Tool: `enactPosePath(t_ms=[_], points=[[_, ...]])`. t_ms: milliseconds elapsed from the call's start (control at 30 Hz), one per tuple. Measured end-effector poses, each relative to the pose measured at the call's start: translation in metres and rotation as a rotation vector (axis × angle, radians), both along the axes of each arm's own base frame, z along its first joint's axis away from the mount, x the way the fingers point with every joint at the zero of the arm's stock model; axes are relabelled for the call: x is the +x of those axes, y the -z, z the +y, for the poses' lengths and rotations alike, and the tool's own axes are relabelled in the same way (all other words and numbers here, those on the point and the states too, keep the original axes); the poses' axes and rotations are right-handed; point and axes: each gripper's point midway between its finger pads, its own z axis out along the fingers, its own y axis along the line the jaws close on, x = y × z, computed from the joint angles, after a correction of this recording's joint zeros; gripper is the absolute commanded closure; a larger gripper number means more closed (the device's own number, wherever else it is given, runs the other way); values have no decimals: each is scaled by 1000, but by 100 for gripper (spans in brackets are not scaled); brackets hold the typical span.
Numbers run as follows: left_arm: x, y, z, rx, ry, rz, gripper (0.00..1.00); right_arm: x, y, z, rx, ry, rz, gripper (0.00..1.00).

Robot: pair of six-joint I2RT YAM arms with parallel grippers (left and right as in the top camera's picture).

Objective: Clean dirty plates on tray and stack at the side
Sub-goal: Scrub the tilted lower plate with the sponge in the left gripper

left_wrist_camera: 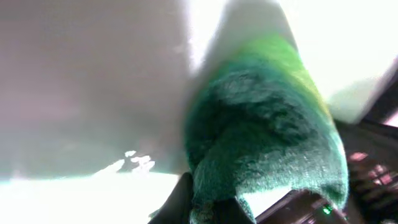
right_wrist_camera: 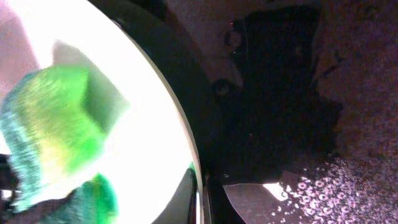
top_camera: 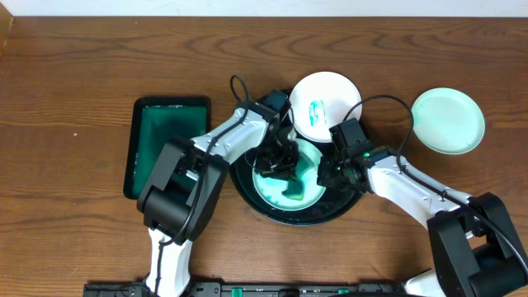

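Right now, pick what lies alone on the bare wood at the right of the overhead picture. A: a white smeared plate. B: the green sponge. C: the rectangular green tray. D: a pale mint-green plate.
D: the pale mint-green plate lies by itself there; the white plate sits at the black tray rim, the rectangular green tray is at left, the green sponge is over the black tray.
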Motion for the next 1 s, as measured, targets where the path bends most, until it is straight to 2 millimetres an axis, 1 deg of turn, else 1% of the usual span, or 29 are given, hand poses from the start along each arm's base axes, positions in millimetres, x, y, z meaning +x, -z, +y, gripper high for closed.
enactPosePath(t_ms=[167,233,400,567,633,767,900,1000], points=[[1,2,31,162,-57,6,93,0,0,0,2,0,1,99],[2,3,40,213,-78,2,93,0,0,0,2,0,1,99],[7,3,57,325,-131,-21,93,-2,0,2,14,-5,9,99],[17,1,75,453,-206,-61,93,-5,0,8,43,-12,26,99],[21,1,76,466,-217,-73,93,-6,0,11,54,-20,32,99],[23,-1,73,448,-206,-65,93,-6,0,12,58,-21,31,99],[24,-1,67,367,-176,-43,93,-6,0,12,58,-21,31,99],[24,-1,57,273,-151,-26,93,-6,0,12,58,-20,31,99]])
